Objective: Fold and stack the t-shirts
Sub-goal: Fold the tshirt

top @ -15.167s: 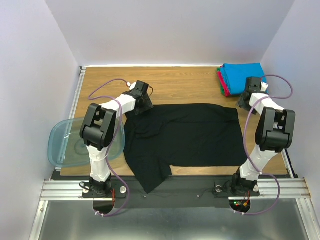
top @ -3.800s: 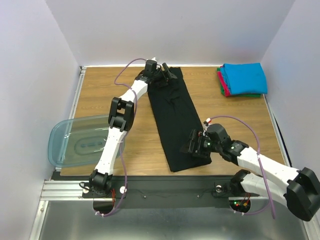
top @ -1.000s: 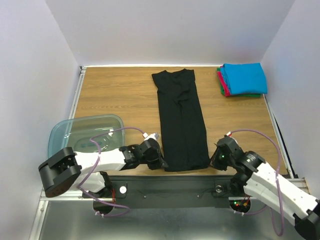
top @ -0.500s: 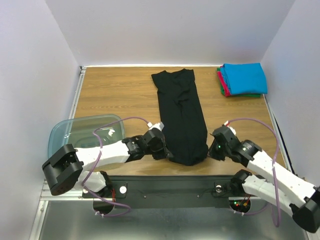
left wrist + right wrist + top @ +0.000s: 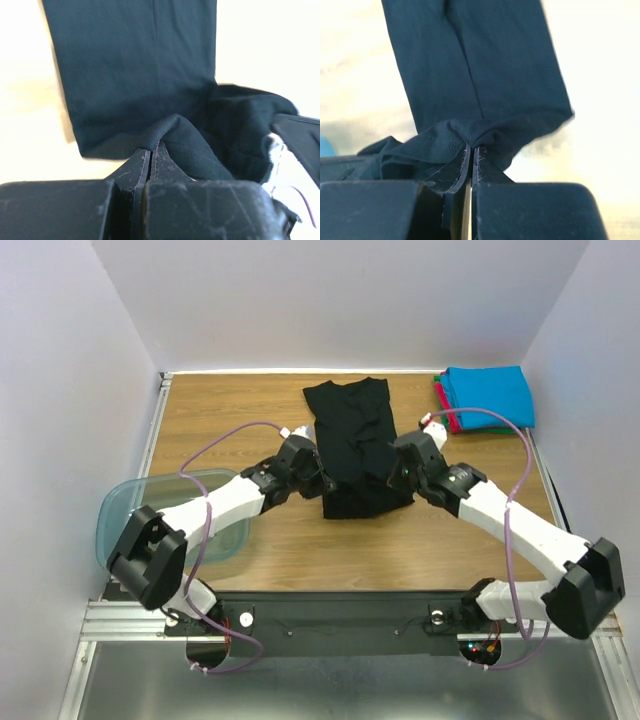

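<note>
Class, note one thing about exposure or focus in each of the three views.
Top external: even light, sharp; the black t-shirt loses detail in its darkness. Left wrist: the table is washed out to near white; the left pincer is sharp. Right wrist: same glare; cloth beyond the right pincer looks soft.

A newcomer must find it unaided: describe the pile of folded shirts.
Start at the wooden table and go to its far right corner. There sits the pile of folded shirts, bright blue on top with red-pink and green edges showing beneath. It is the only colourful cloth; its one cloth neighbour, the black t-shirt, lies mid-table.
</note>
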Available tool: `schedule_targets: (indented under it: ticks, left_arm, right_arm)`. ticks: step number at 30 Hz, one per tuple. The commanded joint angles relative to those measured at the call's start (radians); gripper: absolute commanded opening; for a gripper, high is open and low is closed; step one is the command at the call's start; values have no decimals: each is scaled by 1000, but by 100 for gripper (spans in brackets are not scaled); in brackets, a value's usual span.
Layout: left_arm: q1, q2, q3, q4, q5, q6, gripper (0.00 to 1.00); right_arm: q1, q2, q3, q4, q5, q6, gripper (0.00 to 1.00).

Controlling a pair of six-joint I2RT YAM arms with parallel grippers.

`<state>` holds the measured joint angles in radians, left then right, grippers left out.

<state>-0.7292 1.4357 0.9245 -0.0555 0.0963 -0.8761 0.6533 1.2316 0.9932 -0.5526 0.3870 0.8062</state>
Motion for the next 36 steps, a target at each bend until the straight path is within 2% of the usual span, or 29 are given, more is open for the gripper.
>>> schedule_targets:
  ticks: [1, 2, 5, 9, 19, 26, 36]
  left_arm:
    - [46, 49, 102, -15, 13, 84, 0]
    - [53, 69, 114, -18, 11, 94, 0]
    - [76, 118, 166, -21, 19, 114, 0]
    - [102, 196, 247, -49, 29, 134, 0]
    - [171, 327, 342, -30, 20, 150, 0]
    - [195, 437, 439, -41, 33, 190, 0]
    - [228, 545, 550, -58, 29, 221, 0]
  right_arm:
    - [-76, 89, 100, 129, 35, -94, 0]
    - [-96, 112, 113, 163, -32, -116, 0]
    - [-152, 187, 154, 198, -92, -139, 0]
    - [-204, 278, 206, 229, -123, -160, 0]
    - [-277, 505, 346, 275, -189, -211, 0]
    - [-293, 620, 420, 278, -182, -206, 0]
    - [-313, 698, 489, 280, -126, -206, 0]
